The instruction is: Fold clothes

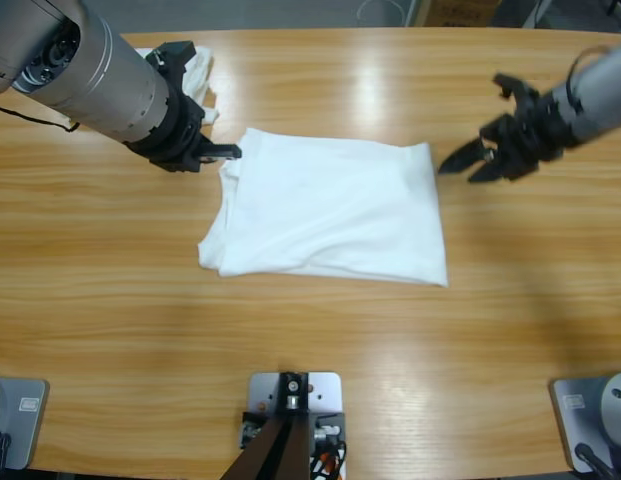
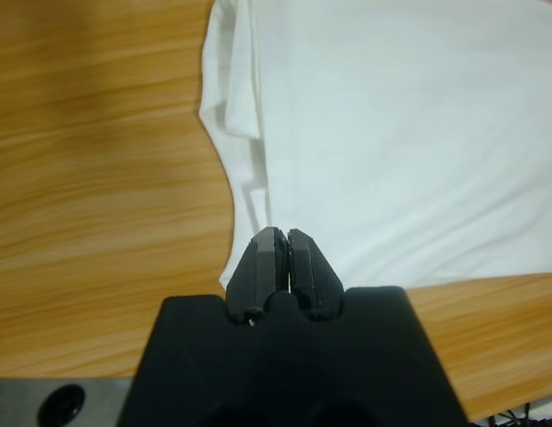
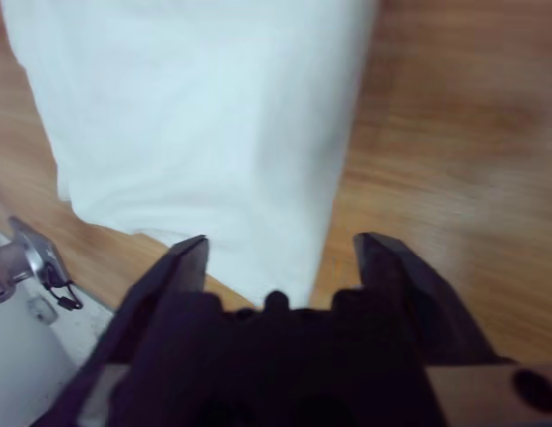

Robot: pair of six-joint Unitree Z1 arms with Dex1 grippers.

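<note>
No containers anywhere here, just the long wooden table (image 1: pixel 110 300) with a folded white T-shirt (image 1: pixel 335 210) lying flat a bit beyond the middle. It's folded into a rough rectangle; the right edge is straight, the left edge is lumpier with layers showing. There's another bunch of white cloth (image 1: pixel 200 72) at the far left, mostly hidden behind the arm there, so I can't tell what shape it's in.

The left arm comes in from the far left corner, angled down toward the shirt. The left gripper (image 2: pixel 285 238) has its jaws pressed together right at the shirt's left edge, and I can't see any fabric pinched between them.

The right arm reaches in from the right edge. The right gripper (image 1: pixel 467 160) has its jaws spread wide with nothing in them, hovering just beside the shirt's far right corner, pointing at it.
</note>
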